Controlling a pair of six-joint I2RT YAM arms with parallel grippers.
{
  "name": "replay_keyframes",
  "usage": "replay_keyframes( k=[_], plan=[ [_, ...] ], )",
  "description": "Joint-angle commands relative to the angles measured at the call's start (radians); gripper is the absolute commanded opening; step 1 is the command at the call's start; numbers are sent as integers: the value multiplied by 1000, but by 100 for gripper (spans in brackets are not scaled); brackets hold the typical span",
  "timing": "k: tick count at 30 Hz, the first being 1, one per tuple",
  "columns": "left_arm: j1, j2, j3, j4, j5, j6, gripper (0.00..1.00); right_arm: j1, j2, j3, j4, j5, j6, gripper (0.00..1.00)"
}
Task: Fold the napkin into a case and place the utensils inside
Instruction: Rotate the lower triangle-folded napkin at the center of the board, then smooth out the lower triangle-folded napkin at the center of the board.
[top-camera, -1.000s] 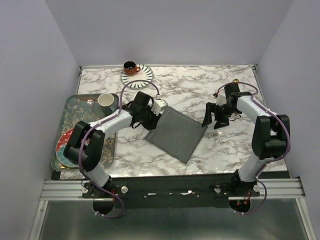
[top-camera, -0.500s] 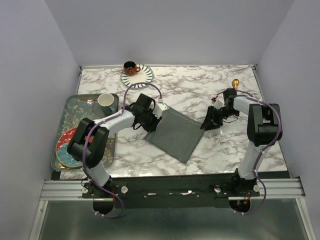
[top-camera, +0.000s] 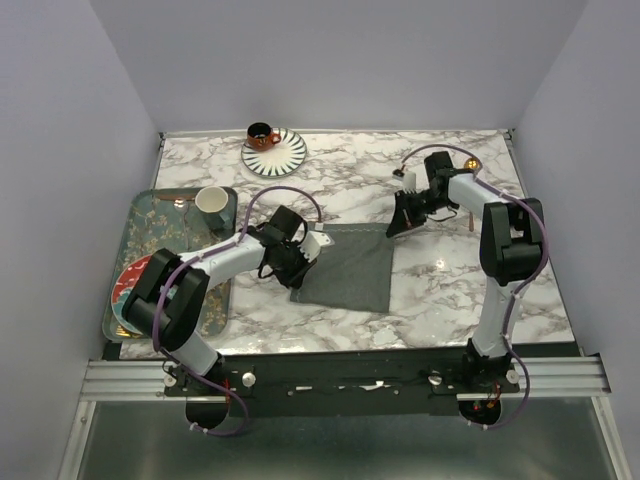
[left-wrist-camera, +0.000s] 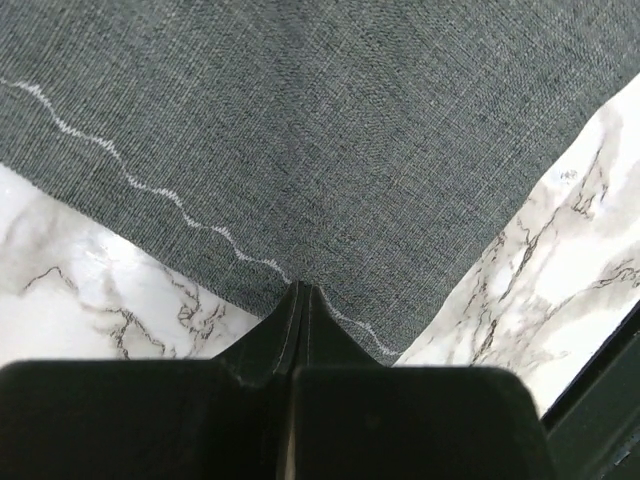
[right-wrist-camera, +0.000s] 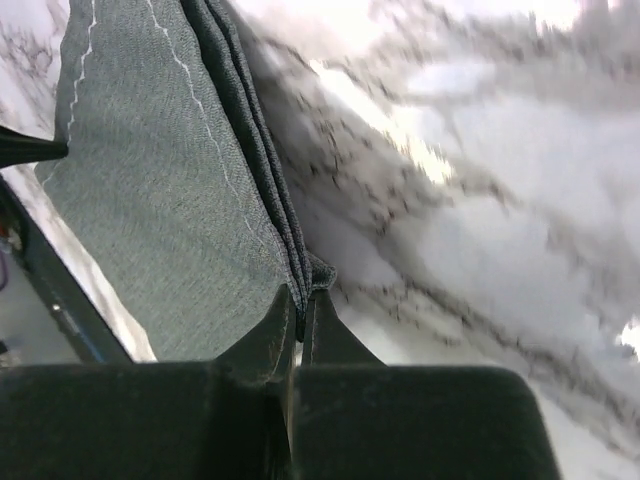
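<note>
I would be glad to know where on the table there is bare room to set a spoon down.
Bare marble lies between the napkin and the right arm, and at the far middle between the saucer and the right gripper. The left side is crowded: the tray, and the left gripper on the napkin's edge.

Left arm (top-camera: 215, 257) and right arm (top-camera: 505, 240): identical build, with white link shells alternating with bulky black joint housings. A purple cable (top-camera: 283, 189) runs along each arm and loops clear at the wrist. The bases bolt to a black plate (top-camera: 340, 386) on a silver slotted rail (top-camera: 130, 378), at 7 and 5 o'clock in the top view. Left gripper (left-wrist-camera: 300, 292) and right gripper (right-wrist-camera: 300, 300): matte black wedge fingers, tapering from a flat block to thin tips.
</note>
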Motion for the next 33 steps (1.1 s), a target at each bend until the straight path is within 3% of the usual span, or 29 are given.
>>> replay_keyframes(
  k=[1, 5, 8, 9, 14, 15, 19, 24, 28, 33],
  plan=[
    [2, 13, 16, -31, -6, -39, 3, 17, 79, 107, 9, 90, -36, 1],
    [16, 48, 51, 7, -23, -62, 5, 21, 108, 159, 37, 153, 5, 3],
    [26, 75, 108, 9, -26, -79, 14, 23, 131, 226, 54, 175, 35, 30],
    [32, 67, 120, 12, -18, -84, 19, 22, 130, 252, 35, 179, 35, 47],
    [77, -56, 148, 78, 54, -131, 48, 22, 9, 285, -29, 151, -16, 83],
    [79, -111, 146, 90, 71, -134, 52, 22, -64, 268, -44, 134, -19, 93],
    [72, -183, 114, 124, 181, -209, 54, 26, -232, 107, -74, -55, 48, 96],
    [59, -124, 55, 193, 405, -447, 43, 86, -350, -178, 35, -314, 306, 96],
    [59, -73, -42, 386, 516, -677, 41, 173, -357, -313, 109, -366, 364, 98],
    [59, 43, -48, 431, 635, -752, 44, 219, -279, -424, 248, -451, 493, 100]
  ],
)
